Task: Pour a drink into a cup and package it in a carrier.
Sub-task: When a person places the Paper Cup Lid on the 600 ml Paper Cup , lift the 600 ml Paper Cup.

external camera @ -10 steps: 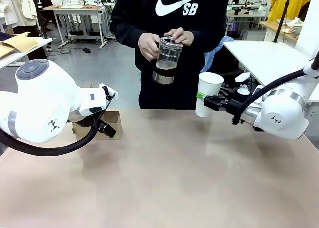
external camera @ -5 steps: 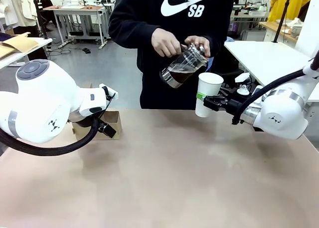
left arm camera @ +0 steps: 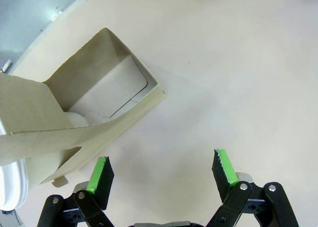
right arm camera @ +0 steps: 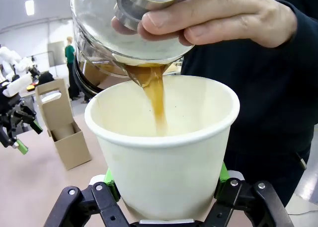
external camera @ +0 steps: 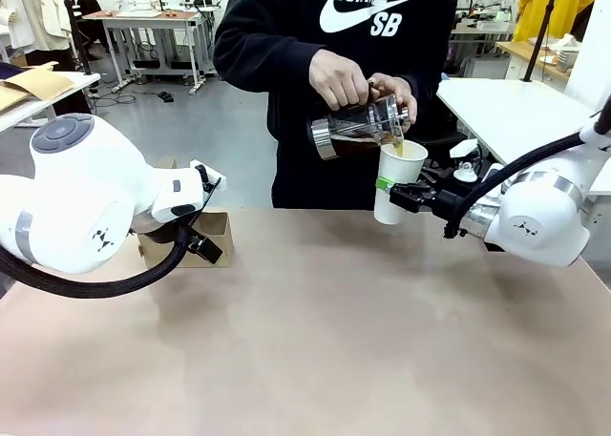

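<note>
My right gripper is shut on the white paper cup, holding it upright above the table's far right. A person's hands tip a clear glass pitcher over its rim. The amber-brown drink streams into the cup. The brown cardboard carrier stands at the far left of the table. My left gripper hovers open just beside it, with nothing between its green pads.
The tan table stretches bare between the two arms. The person stands at the far edge, close behind the cup. A white table sits behind my right arm.
The person moved the pitcher right and tipped it over the cup; the drink now flows in. Neither arm has moved.
</note>
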Controlling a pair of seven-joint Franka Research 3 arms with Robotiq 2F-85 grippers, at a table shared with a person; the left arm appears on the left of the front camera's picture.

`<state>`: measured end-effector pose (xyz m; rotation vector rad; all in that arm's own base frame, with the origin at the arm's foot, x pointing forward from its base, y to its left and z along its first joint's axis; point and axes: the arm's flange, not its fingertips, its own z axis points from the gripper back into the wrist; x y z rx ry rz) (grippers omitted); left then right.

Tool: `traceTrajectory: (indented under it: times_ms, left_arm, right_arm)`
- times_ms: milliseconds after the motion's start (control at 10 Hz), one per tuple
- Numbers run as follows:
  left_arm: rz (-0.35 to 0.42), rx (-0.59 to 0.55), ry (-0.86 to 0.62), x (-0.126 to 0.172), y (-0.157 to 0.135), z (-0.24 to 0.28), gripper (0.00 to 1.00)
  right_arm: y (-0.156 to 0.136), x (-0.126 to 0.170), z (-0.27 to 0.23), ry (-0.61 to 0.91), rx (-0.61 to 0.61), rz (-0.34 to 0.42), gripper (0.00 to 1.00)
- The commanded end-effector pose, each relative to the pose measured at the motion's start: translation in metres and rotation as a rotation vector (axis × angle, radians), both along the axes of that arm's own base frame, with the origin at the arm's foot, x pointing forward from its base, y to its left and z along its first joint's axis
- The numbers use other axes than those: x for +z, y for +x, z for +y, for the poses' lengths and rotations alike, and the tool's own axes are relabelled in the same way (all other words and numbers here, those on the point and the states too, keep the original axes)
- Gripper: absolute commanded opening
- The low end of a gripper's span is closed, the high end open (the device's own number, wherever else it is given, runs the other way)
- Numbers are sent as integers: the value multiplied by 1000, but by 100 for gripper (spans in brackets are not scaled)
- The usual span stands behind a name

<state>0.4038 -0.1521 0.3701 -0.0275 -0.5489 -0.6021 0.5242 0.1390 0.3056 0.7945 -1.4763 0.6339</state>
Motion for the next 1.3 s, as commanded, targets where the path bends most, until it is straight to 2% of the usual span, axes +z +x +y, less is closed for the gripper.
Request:
traceTrajectory:
  times_ms: [0,1200]
  left_arm:
    - [0,0,-1,0,0,0,100]
    - [0,0,-1,0,0,0,100]
  right_arm:
    - [-4,3,1,1,-3,-5,81]
    - [-4,3,1,1,-3,-5,81]
